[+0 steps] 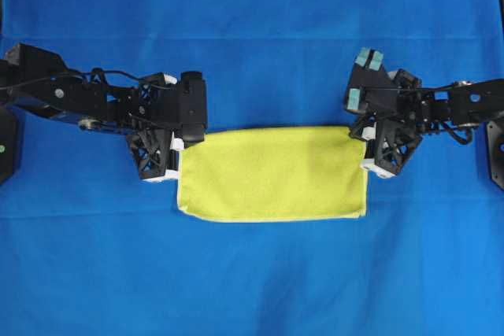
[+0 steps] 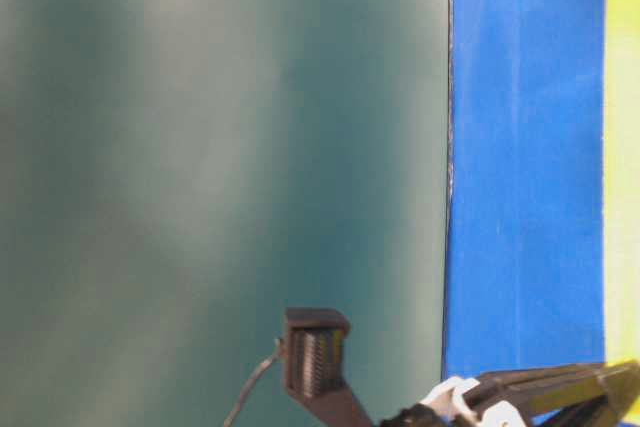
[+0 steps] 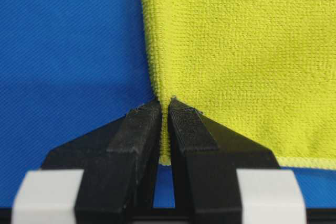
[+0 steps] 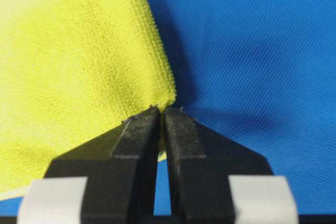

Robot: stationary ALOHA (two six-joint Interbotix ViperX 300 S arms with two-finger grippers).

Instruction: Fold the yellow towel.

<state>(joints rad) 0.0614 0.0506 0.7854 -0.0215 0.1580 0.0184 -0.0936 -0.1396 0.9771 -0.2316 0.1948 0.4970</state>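
The yellow towel (image 1: 272,172) lies flat as a wide rectangle on the blue cloth, and shows as a yellow strip (image 2: 622,147) at the edge of the table-level view. My left gripper (image 1: 178,155) stands at its far left corner. In the left wrist view the gripper (image 3: 164,103) is shut on the towel (image 3: 241,51), with a thin line of hem pinched between the black fingers. My right gripper (image 1: 365,147) stands at the far right corner. In the right wrist view it (image 4: 161,109) is shut on the corner tip of the towel (image 4: 68,51).
A blue cloth (image 1: 252,273) covers the whole table under the towel. The left arm (image 1: 87,100) reaches in from the left edge and the right arm (image 1: 449,108) from the right edge. A dark panel (image 2: 220,187) fills most of the table-level view.
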